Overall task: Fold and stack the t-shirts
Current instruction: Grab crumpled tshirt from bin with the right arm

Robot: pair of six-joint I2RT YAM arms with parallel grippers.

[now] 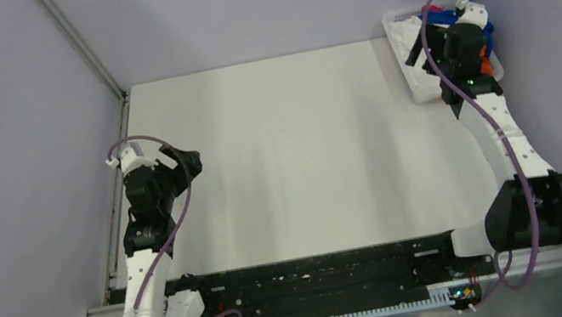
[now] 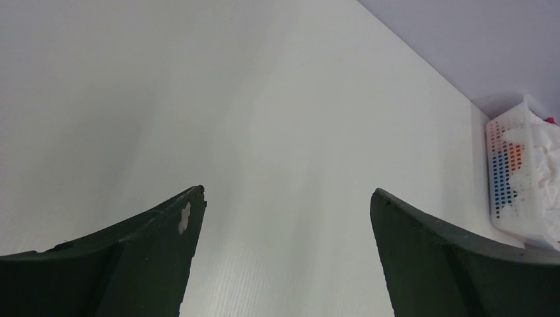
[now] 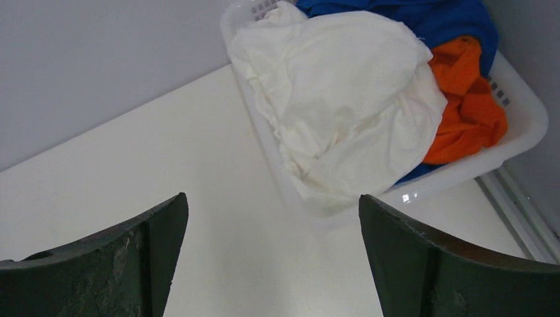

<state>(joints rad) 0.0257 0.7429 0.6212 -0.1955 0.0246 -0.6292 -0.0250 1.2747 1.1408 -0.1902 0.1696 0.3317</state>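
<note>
Crumpled t-shirts fill a white plastic basket (image 3: 522, 132) at the table's far right corner. A white shirt (image 3: 343, 99) lies on top and stays inside the basket's near rim. An orange shirt (image 3: 469, 105) and a blue shirt (image 3: 422, 16) sit behind it. My right gripper (image 3: 272, 198) hovers open just in front of the basket, with nothing between its fingers. In the top view the right gripper (image 1: 423, 40) reaches over the basket (image 1: 411, 72). My left gripper (image 2: 287, 191) is open and empty above bare table at the left; the top view shows that left gripper (image 1: 183, 162) far from the shirts.
The white table (image 1: 293, 148) is walled by grey panels on three sides, with metal rails along the corners. The basket (image 2: 512, 172) also shows at the right edge of the left wrist view. The black arm-mount bar (image 1: 315, 278) runs along the near edge.
</note>
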